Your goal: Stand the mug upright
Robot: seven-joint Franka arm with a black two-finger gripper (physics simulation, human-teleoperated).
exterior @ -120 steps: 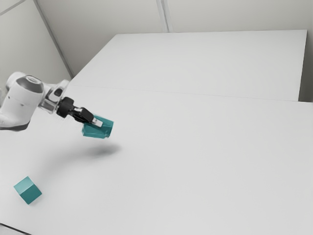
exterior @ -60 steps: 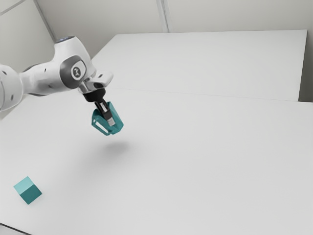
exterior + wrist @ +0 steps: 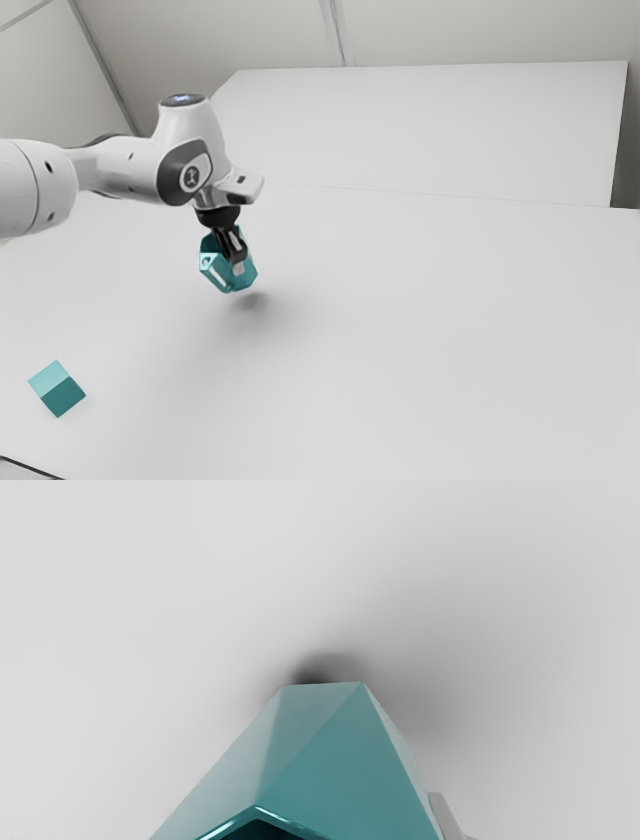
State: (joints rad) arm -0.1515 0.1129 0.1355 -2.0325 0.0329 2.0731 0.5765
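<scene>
My gripper point(image 3: 238, 266) points down above the white table, shut on the teal faceted mug point(image 3: 216, 270). The mug hangs slightly tilted just over the surface, with its shadow close beneath it. In the wrist view the mug point(image 3: 340, 760) has part of its dark opening at the near edge, and its body narrows toward the table. A pale fingertip of the gripper shows against one side of the mug; the other fingertip is hidden there.
A teal cube point(image 3: 57, 389) rests on the white table point(image 3: 400, 330), toward the exterior view's lower left, well apart from the mug. A dark line crosses the exterior view's lower left corner.
My hand has swung from a sideways reach to pointing down, carrying the mug slightly toward the exterior view's right and lower. The mug has turned with it, and its shadow is nearer. The cube stayed still.
</scene>
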